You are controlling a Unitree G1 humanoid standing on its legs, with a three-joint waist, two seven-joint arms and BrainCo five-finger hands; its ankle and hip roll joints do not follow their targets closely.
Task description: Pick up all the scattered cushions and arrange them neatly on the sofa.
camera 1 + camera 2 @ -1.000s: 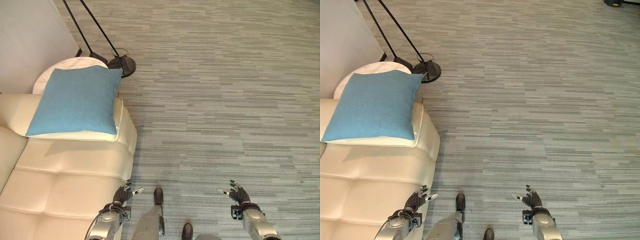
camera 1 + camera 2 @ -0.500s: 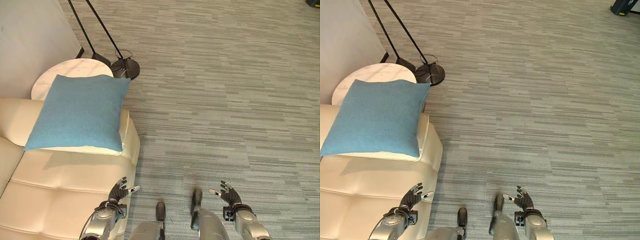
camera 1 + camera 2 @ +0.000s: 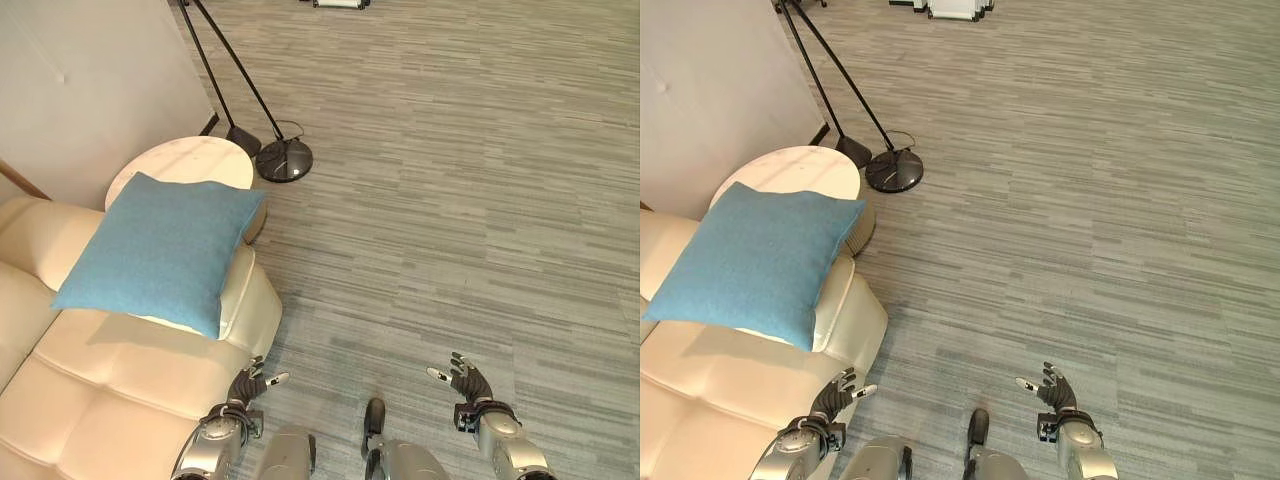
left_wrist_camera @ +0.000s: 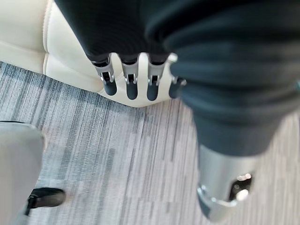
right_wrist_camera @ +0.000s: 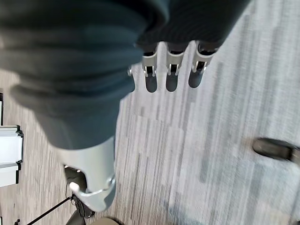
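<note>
With both sets of fingers spread loose and holding nothing, I see my left hand [image 3: 245, 387] hanging just off the front corner of the cream sofa [image 3: 110, 375], and my right hand [image 3: 468, 381] over bare grey carpet [image 3: 450, 200], well apart from it. Further out, a blue cushion [image 3: 160, 250] lies flat on the sofa's armrest, one corner overhanging toward a round white side table [image 3: 195, 163] just beside that end. Past the table, a black floor lamp base [image 3: 284, 160] sits on the carpet near the wall [image 3: 90, 80].
</note>
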